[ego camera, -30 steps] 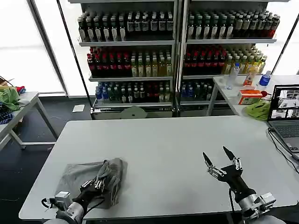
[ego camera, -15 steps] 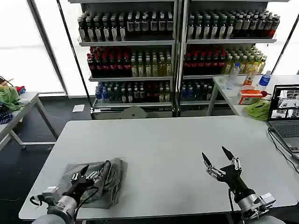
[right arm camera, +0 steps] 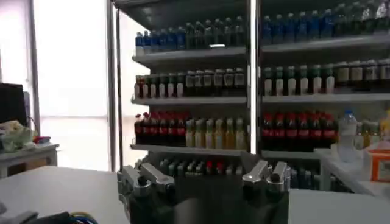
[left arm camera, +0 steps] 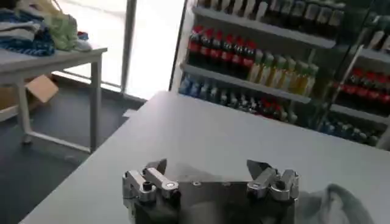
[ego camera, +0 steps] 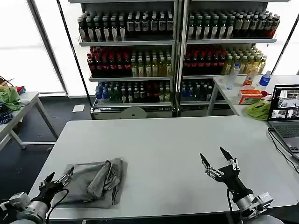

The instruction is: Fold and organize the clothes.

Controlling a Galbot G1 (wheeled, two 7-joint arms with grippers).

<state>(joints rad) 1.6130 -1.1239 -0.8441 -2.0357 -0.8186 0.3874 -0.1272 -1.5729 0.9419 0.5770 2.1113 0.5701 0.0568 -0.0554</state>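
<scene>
- The shirt [ego camera: 93, 182] lies on the counter [ego camera: 168, 149], just beside the left claw [ego camera: 58, 178], on its inner side. It is bunched up, not flat.
- The left claw is spread wide with nothing in it. It sits at the near corner of the counter, by the shirt's edge.
- The right claw [ego camera: 215, 160] is also spread wide and holds nothing. It hangs above the counter, well away from the shirt.
- What could go wrong: the shirt has a loose flap lying on top. I think a claw might pinch only that top flap, so the rest would drag and bunch up more.
- The shirt is close to the counter's near edge. A pull that way might slide it off.
- The shirt is soft, thin grey cloth with lumpy folds. It will flop and not keep its shape.
- The counter is smooth, pale and hard, so cloth may slip on it.
</scene>
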